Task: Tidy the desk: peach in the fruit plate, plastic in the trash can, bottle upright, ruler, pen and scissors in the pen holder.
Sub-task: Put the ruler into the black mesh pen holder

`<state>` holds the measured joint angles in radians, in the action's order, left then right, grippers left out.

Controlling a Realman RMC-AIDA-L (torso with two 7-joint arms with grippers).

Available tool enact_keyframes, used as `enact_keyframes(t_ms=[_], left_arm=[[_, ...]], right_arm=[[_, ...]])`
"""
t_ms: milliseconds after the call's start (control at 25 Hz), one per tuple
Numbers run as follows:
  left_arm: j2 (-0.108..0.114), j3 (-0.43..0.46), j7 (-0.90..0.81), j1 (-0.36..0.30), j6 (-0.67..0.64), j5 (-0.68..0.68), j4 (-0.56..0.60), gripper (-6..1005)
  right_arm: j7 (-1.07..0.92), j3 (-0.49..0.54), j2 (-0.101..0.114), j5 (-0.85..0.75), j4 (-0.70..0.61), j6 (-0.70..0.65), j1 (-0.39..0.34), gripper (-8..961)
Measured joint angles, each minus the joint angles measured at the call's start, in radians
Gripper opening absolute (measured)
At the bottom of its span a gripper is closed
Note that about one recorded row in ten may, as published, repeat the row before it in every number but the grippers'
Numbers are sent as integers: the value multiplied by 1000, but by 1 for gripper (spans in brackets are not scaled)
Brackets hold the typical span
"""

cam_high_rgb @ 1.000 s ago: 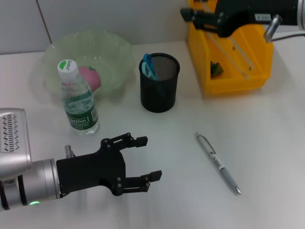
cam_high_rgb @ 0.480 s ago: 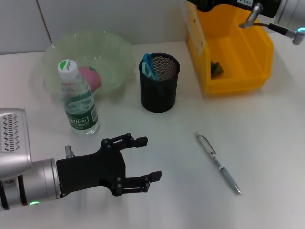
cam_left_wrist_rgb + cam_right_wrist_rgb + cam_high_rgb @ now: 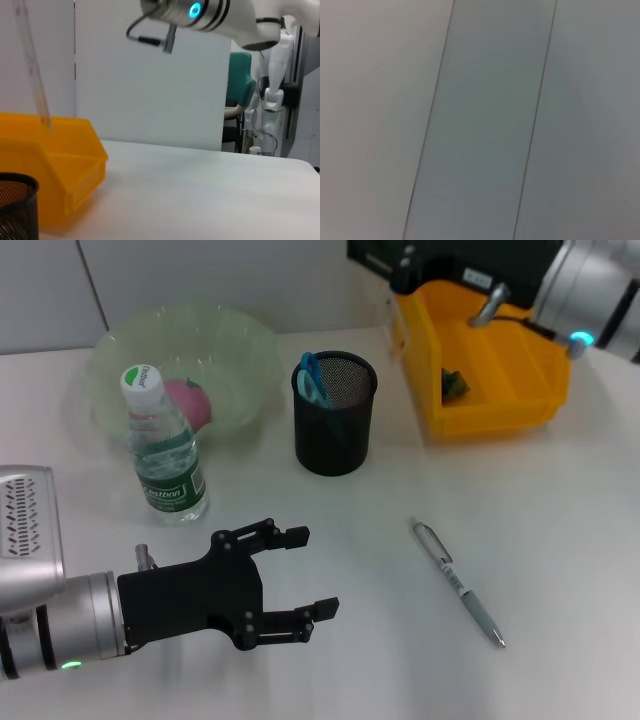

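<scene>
A pink peach [image 3: 188, 400] lies in the pale green translucent fruit plate [image 3: 240, 350] at ten o'clock on the desk. A clear bottle [image 3: 164, 450] with a green label and a white-and-green cap stands upright at the plate's six o'clock, touching its near rim as seen from the head. The black mesh pen holder [image 3: 335, 415] stands at twelve o'clock, blue scissors [image 3: 312, 378] handles showing above its rim. A yellow trash can [image 3: 520, 370] sits at two o'clock with a dark green scrap of plastic [image 3: 455, 384] inside. A silver pen [image 3: 458, 582] lies flat at four o'clock, slanted. A clear ruler [image 3: 31, 65] hangs tilted above the trash can.
</scene>
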<state>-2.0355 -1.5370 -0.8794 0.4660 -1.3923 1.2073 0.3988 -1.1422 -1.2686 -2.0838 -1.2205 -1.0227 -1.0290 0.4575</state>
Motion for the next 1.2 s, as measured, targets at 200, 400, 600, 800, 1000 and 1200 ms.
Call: enact_keyframes(t_ms=[200, 400, 600, 800, 1000, 1200], left_arm=[[0, 0, -2, 0, 1, 0, 0, 849], [-1, 0, -2, 2, 2, 3, 1, 849], [-3, 0, -4, 3, 3, 4, 2, 849], [-5, 0, -2, 3, 6, 5, 2, 849], [-7, 0, -3, -6, 1, 5, 15, 849], [-10, 0, -3, -8, 1, 5, 26, 849]], right_arm=[[102, -18, -2, 50, 140, -9, 66, 388], [154, -20, -3, 95, 164, -29, 79, 387], [158, -14, 0, 133, 154, -60, 71, 387], [161, -4, 1, 138, 152, -76, 61, 387], [182, 3, 0, 160, 166, -77, 60, 387], [264, 6, 1, 304, 239, -105, 64, 387]])
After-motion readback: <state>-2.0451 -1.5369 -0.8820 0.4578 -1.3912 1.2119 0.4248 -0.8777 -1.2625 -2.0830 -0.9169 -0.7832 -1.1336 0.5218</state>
